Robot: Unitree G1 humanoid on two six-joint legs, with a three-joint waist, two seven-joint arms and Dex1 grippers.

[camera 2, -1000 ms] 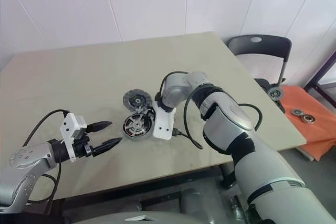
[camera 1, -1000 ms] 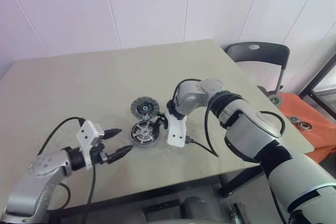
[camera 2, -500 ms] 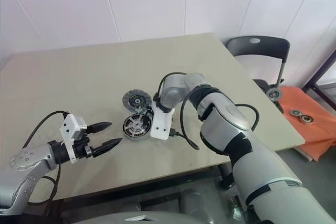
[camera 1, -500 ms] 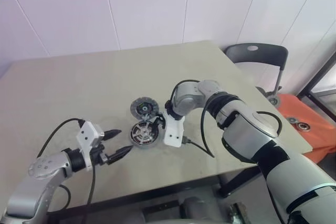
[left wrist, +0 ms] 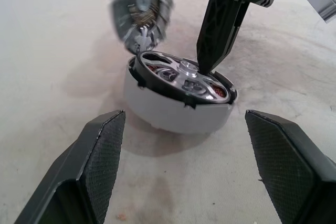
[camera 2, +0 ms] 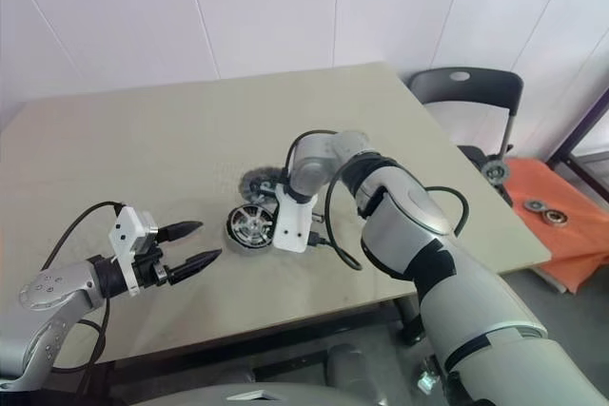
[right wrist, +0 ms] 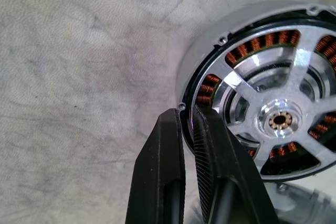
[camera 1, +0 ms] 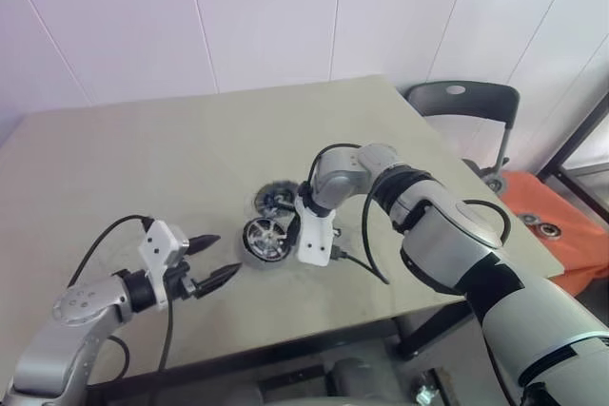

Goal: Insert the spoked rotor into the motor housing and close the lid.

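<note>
Since a second ago, the right gripper has narrowed its fingers to a thin gap at the rim of the motor housing, holding it. Its spoked rotor now sits seated over the copper windings. Behind the housing, the lid appears tipped up on edge and blurred. The left gripper waits wide open, near the housing. Risk: the lid may roll away or drop askew, jamming on the housing rim.

Lab or workshop: bare table, white panel walls, office chair.
</note>
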